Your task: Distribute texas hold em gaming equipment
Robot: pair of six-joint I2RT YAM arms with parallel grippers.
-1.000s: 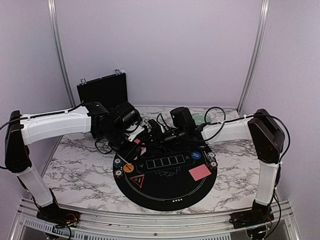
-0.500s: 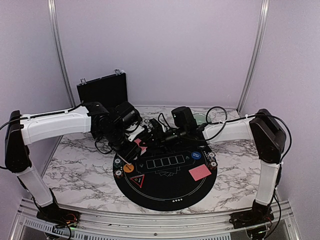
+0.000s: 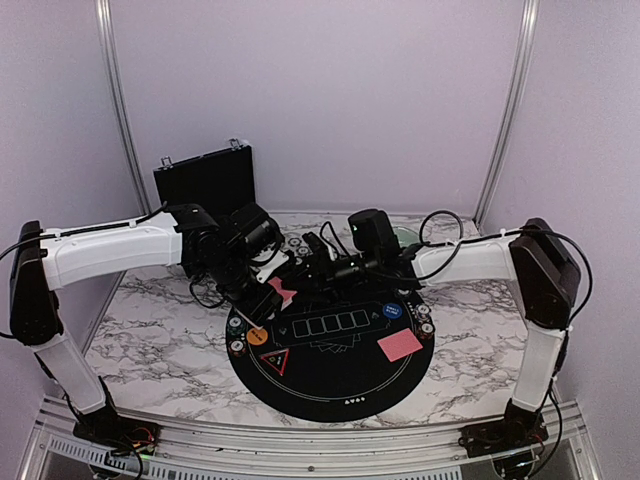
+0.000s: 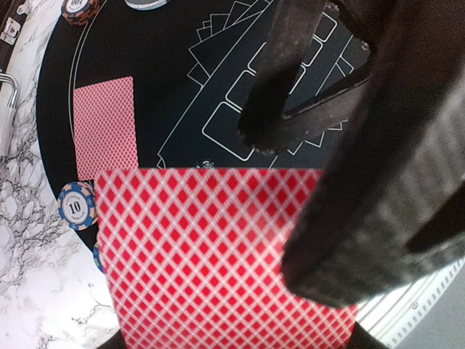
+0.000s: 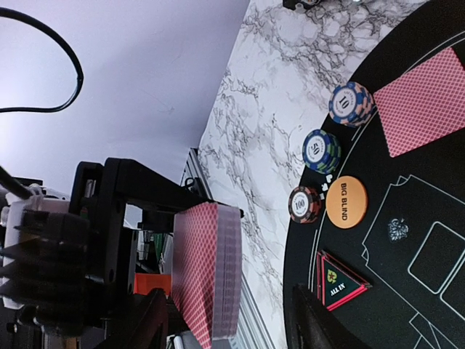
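My left gripper (image 3: 268, 292) is shut on a deck of red-backed playing cards (image 4: 218, 254) held above the left rim of the round black mat (image 3: 330, 385). The right gripper (image 5: 227, 305) is open, its fingers either side of that deck (image 5: 207, 269), and neither is seen touching it. One card lies face down on the mat (image 5: 425, 102). Three chip stacks (image 5: 351, 103) (image 5: 321, 150) (image 5: 305, 204) line the mat's edge beside the orange Big Blind disc (image 5: 346, 201). A blue disc (image 3: 392, 311) and more chips (image 3: 426, 320) sit on the mat's right side.
A triangular All In marker (image 5: 341, 280) lies on the mat near the orange disc. Pink cards (image 3: 400, 345) rest on the mat's right front. The black case (image 3: 205, 180) stands open at the back left. A pale green bowl (image 3: 398, 238) is behind the right arm.
The right arm has shifted slightly back to the right, with its jaws open. The left arm and the deck have stayed where they were.
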